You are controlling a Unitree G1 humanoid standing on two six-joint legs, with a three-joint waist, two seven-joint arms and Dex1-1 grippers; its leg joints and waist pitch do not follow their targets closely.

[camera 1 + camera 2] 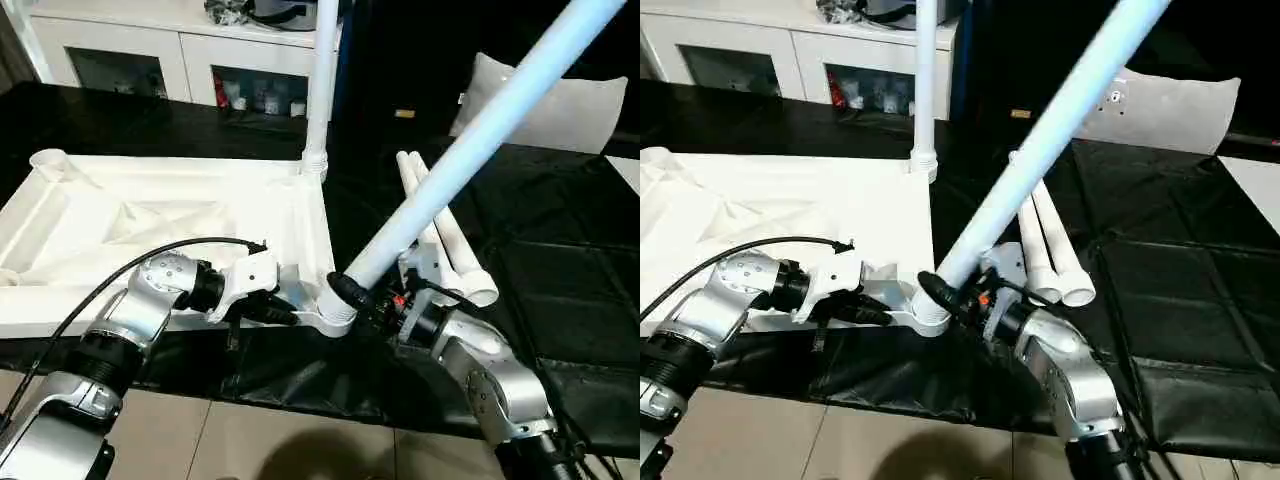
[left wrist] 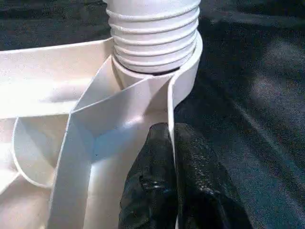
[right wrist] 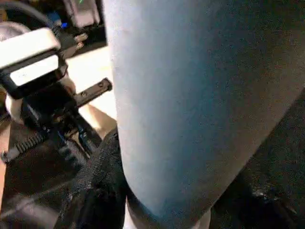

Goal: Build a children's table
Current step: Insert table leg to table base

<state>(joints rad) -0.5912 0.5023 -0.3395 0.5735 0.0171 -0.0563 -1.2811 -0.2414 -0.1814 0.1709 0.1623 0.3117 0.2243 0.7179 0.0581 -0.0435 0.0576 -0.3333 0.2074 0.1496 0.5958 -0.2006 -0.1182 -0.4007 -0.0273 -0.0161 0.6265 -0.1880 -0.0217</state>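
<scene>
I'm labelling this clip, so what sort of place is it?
Probably a room in a home: a white cabinet with glass doors, a pillow, and a tiled floor.

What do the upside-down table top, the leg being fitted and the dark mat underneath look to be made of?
White ribbed table top: likely moulded plastic, matte; thin walls and ribs.
Long white tube leg in the right hand: smooth plastic, slight sheen, moulded threads at its end.
Black floor mat: probably quilted synthetic sheet, glossy, with creases.
</scene>
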